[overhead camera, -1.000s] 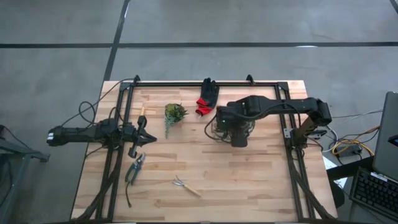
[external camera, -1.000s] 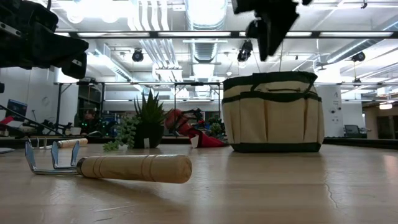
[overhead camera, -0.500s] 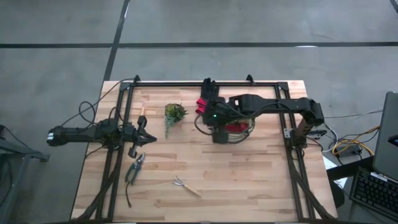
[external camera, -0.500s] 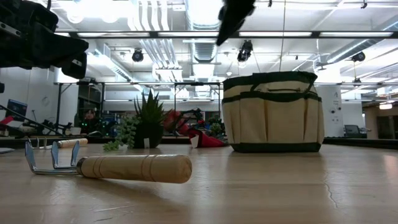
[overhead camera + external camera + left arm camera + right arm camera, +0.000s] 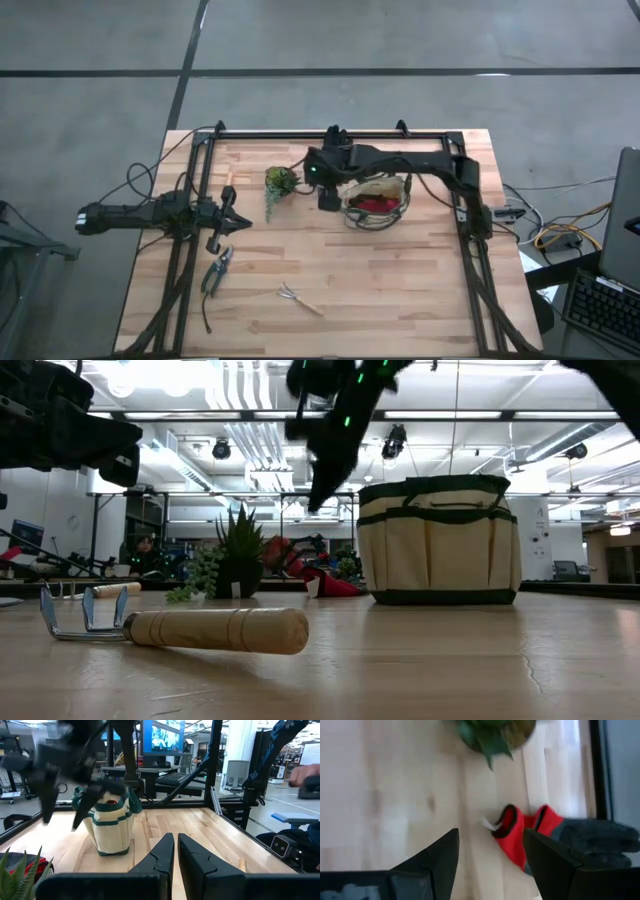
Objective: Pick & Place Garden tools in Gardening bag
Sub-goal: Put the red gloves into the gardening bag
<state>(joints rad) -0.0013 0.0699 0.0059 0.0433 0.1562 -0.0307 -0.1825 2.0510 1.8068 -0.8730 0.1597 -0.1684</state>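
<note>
On the left, the left tool (image 5: 228,213) waits at the edge of the worktop (image 5: 400,290), its fingers almost together and holding nothing. Near it lie the green-handled pruners (image 5: 216,270) and, further toward the middle, the hand fork (image 5: 298,298), both not yet packed. The right tool (image 5: 327,195), half open and empty, hangs above the black-and-red glove (image 5: 555,832). To the right stands the gardening bag (image 5: 376,198) with something red already inside. I judge that most of the task remains. No writing can be read.
</note>
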